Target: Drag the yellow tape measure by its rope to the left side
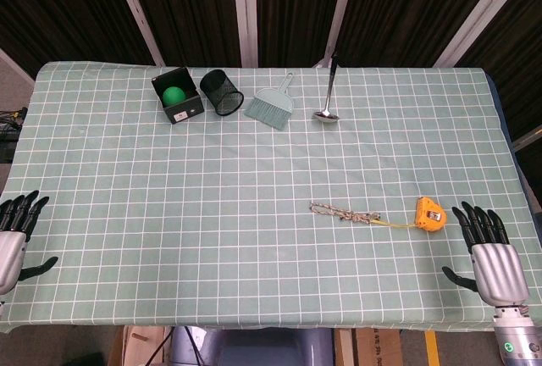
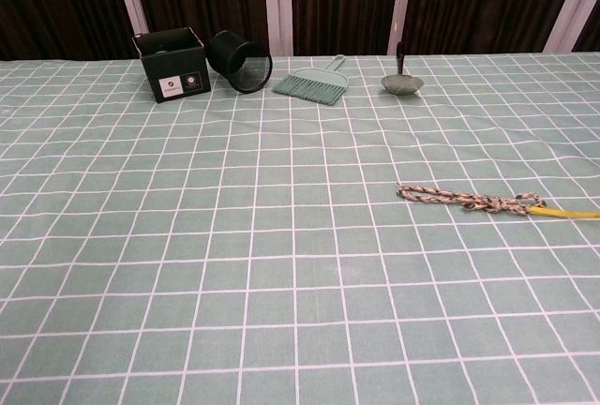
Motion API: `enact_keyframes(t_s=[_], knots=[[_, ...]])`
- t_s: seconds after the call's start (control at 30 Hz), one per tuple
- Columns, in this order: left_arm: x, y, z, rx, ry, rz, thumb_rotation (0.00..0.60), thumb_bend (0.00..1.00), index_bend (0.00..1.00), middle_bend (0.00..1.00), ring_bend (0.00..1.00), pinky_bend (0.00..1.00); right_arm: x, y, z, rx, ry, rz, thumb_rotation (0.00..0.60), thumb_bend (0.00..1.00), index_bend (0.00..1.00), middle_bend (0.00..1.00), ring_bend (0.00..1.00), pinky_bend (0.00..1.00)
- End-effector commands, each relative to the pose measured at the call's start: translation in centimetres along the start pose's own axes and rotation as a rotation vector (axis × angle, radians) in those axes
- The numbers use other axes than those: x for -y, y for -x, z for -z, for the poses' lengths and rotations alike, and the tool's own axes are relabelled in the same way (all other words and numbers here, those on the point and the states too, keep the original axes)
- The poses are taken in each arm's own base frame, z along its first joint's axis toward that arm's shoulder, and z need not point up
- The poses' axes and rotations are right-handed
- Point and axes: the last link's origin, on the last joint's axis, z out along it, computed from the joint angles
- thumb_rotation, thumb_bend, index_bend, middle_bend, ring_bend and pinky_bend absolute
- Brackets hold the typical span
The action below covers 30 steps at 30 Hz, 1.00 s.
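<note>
A staged robot test setup, likely a lab: a table (image 1: pixel 254 213) under a green checked cloth stands before dark slatted wall panels (image 1: pixel 288 2) at 12 o'clock. Cardboard boxes (image 1: pixel 373 349) sit on the floor beneath its 6 o'clock edge.

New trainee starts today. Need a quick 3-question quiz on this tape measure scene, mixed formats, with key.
1. True or false: the right hand is gripping the rope.
2. Which hand is nearer the tape measure: A) left hand, B) right hand?
3. Fill in: the green ball sits inside a black ____.

Key: 1 false, both hands are open and apart from it. 2 B. 3 box.
</note>
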Motion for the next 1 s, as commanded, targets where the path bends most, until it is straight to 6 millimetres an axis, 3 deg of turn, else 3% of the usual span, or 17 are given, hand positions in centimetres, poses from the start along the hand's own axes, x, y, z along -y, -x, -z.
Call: enact_keyframes(t_s=[0.03,0.8,1.0], knots=[[0.0,0.0,0.0,-0.001,0.0,-0.001,0.6,0.0,0.0,0.0,0.0,0.0,0.0,0.0,0.0,-0.002,-0.001,-0.001,0.6,0.12,0.0,0.0,0.0,0.0],[-0.2,-0.2,-0.1,0.016,0.022,-0.007,0.6,0.0,0.0,0.0,0.0,0.0,-0.3,-0.5,0.0,-0.021,0.029,-0.041,0.6,0.12,0.0,0.0,0.0,0.0],[-0.9,-1.0,-1.2,0.041,0.059,-0.066,0.6,0.0,0.0,0.0,0.0,0.0,-0.5,-0.4,-0.2,-0.007,0.05,-0.074,0.6,0.12,0.0,0.0,0.0,0.0]])
